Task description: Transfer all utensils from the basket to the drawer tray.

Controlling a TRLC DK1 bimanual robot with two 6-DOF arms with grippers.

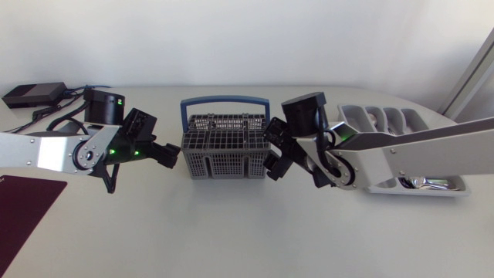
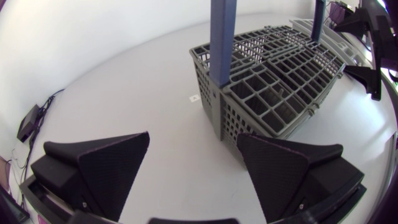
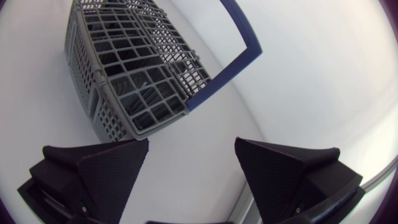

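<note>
My left gripper (image 2: 193,142) and right gripper (image 3: 191,146) both stand wide open, holding nothing, one at each end of the grey basket (image 1: 224,164). The tray (image 1: 356,117) lies partly under my right arm (image 1: 421,141).

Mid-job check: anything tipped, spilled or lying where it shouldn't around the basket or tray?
Nothing stands out. The basket stands upright, handle up, between the open left gripper and right gripper. The tray lies flat, partly under the right arm, and no utensil lies loose on the table.
</note>
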